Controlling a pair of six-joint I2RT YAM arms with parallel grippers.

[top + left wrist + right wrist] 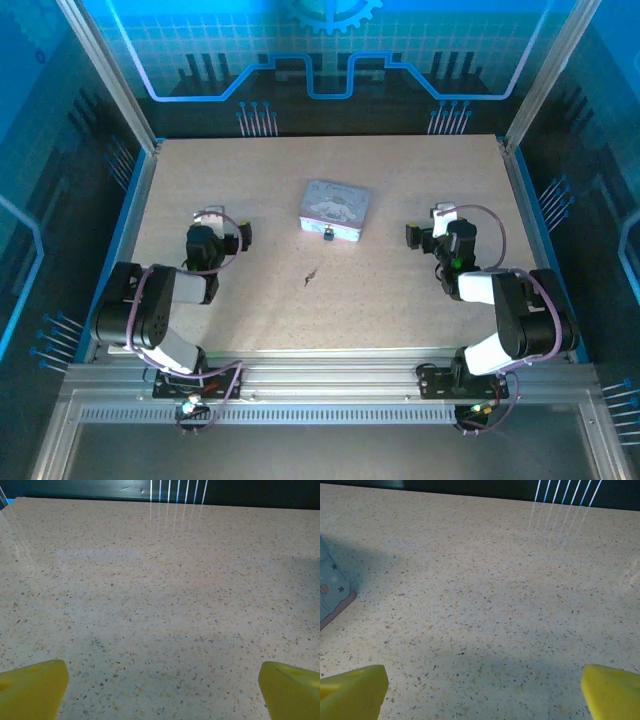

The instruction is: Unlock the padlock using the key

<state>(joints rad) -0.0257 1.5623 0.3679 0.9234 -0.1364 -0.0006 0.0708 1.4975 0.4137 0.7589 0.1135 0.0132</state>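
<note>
The tiny dark padlock [328, 235] hangs at the near side of the pale blue-grey printed tin [335, 209] in the middle of the table. The key [311, 275], a thin dark sliver, lies on the bare tabletop a little nearer than the padlock. My left gripper [222, 232] rests at the left, well away from both, open with nothing between its yellow fingertips [31, 687]. My right gripper [430, 232] sits at the right, also open and empty, its yellow fingertips [612, 692] wide apart; a corner of the tin [332, 597] shows at its left.
The speckled beige table [400, 290] is fenced by blue-lit panels and metal posts on all sides but the near one. Both arm bases stand at the near edge on an aluminium rail [330, 385].
</note>
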